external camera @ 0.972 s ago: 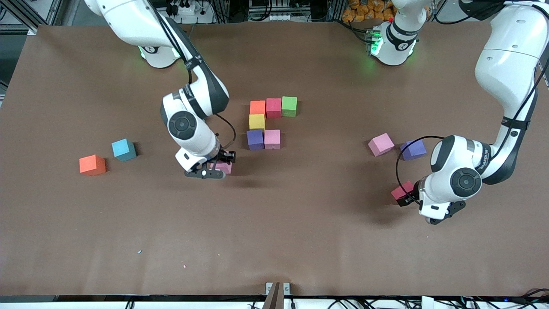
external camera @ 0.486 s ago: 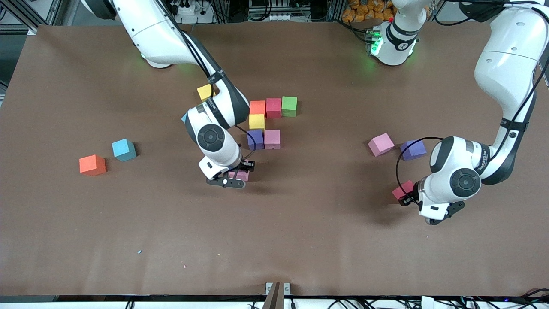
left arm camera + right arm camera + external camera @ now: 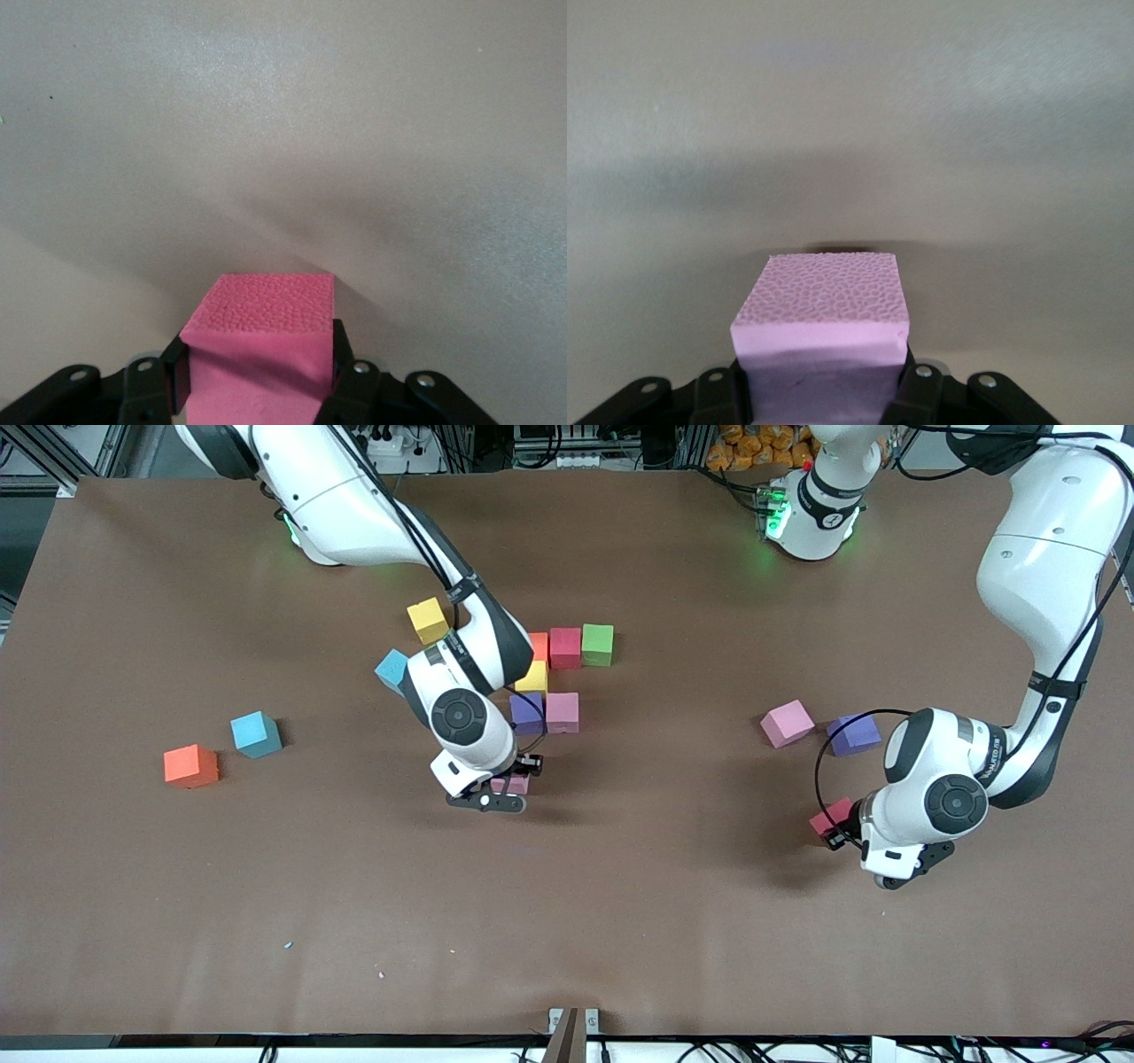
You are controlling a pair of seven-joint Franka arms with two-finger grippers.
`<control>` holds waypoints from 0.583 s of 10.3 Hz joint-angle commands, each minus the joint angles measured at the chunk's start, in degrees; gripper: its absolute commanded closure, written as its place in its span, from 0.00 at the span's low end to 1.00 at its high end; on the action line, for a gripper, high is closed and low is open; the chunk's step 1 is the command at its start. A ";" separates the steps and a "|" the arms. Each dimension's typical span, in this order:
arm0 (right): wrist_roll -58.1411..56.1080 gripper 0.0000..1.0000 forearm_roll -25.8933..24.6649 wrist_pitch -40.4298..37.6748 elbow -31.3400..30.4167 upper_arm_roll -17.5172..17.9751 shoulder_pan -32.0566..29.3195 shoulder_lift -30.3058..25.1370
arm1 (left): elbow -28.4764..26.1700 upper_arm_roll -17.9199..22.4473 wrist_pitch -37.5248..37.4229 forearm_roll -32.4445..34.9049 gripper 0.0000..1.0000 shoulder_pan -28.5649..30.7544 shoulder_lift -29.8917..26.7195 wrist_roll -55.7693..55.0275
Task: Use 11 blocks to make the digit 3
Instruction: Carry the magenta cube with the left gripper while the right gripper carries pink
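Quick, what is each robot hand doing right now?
Left end effector: closing on a red block.
Right end effector: closed on a pink block, carried near the unfinished digit 3.

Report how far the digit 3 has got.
Done: a six-block partial figure sits mid-table, made of one full bar, a yellow spine block and two blocks of the middle bar.
In hand: the right tool grips a pink block beside that figure; the left tool is closing on a red block.
Left: placing both, plus three of the loose blocks scattered toward either end.
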 commanded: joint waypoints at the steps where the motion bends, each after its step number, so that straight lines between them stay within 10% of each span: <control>1: 0.23 1.00 1.39 -1.08 2.10 -0.37 0.70 1.43 | -0.11 0.07 0.40 -0.84 0.91 -0.45 0.04 -5.16; 6: 0.14 1.00 1.39 -1.17 0.26 0.95 0.70 1.34 | -0.11 -5.19 0.14 -6.72 0.97 -2.65 -1.19 -23.45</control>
